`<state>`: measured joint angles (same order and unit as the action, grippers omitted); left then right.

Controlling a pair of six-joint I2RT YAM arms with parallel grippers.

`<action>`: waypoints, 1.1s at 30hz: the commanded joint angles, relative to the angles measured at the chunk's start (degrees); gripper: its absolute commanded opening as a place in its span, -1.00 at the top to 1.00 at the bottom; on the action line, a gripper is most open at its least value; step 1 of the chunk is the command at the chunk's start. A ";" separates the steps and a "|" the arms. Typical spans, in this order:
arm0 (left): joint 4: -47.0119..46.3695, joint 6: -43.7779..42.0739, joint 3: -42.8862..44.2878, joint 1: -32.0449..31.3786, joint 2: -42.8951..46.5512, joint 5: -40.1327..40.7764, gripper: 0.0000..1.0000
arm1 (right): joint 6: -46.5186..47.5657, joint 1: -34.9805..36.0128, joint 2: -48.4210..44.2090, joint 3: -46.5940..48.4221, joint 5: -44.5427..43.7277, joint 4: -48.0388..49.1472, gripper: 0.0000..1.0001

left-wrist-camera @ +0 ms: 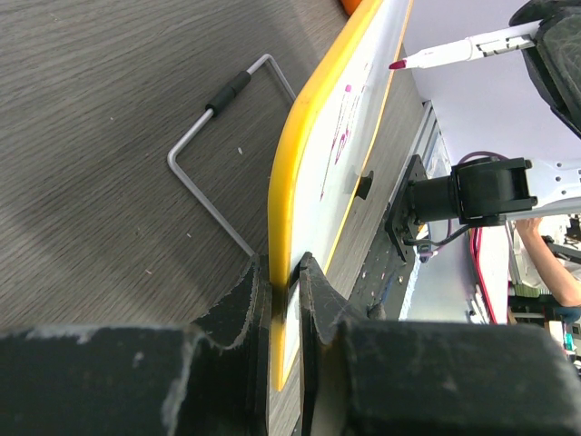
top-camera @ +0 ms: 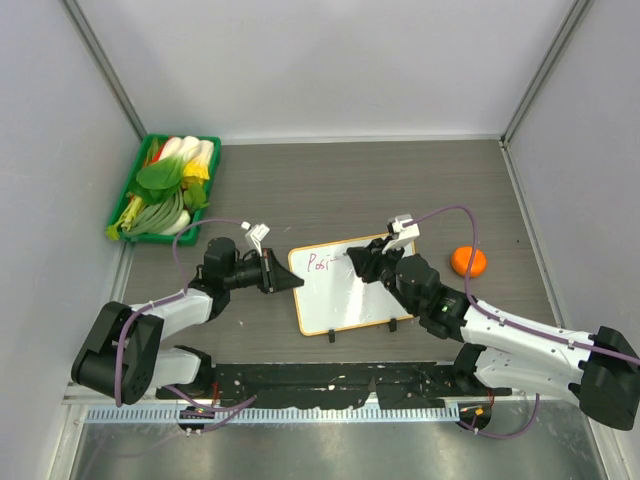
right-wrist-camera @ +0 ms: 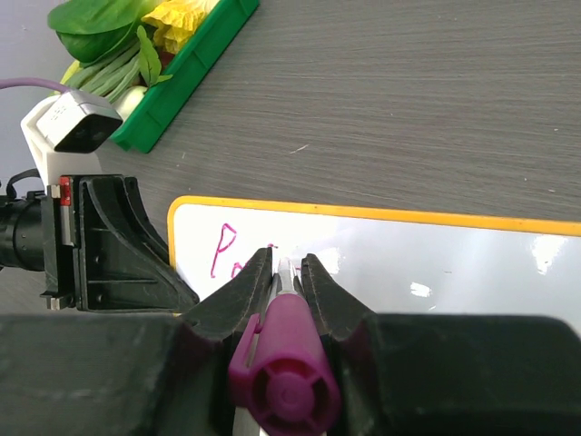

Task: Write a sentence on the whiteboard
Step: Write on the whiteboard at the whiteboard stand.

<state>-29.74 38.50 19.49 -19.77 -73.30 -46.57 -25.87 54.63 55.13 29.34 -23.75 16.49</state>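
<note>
Grey wood-grain tabletop (top-camera: 350, 190) with the whiteboard (top-camera: 350, 300) near centre, its left edge pinched by the fingers of the left gripper (top-camera: 290, 279), while the right gripper (top-camera: 353, 262) clamps a purple marker (right-wrist-camera: 283, 381) over it; only "Posi" of the sentence (top-camera: 320, 263) is written, the remainder outstanding.

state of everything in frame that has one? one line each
whiteboard: edge clamped in left gripper, mostly blank.
sentence: only begun, reads about "Posi".
marker: uncapped, held by right gripper, tip at the whiteboard.
left gripper: shut on whiteboard.
right gripper: shut on marker.
green crate: full of vegetables.
orange: loose on the table, right of the whiteboard.
</note>
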 commanded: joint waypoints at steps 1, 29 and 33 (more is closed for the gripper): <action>3.72 -3.87 0.03 -0.01 -1.32 5.35 1.00 | -0.50 -0.05 0.50 1.95 0.11 4.86 0.99; 3.72 -3.96 -0.06 -0.01 -1.06 5.17 1.00 | -2.61 0.04 0.06 -2.89 -0.95 0.91 0.99; 3.72 -3.96 -0.06 -0.01 -0.88 5.26 1.00 | -2.96 -0.05 -0.38 -3.59 -0.34 1.00 0.99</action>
<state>-29.71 38.50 19.49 -19.77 -73.30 -46.54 -28.60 54.65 55.70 26.65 -23.90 18.65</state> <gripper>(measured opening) 0.136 0.235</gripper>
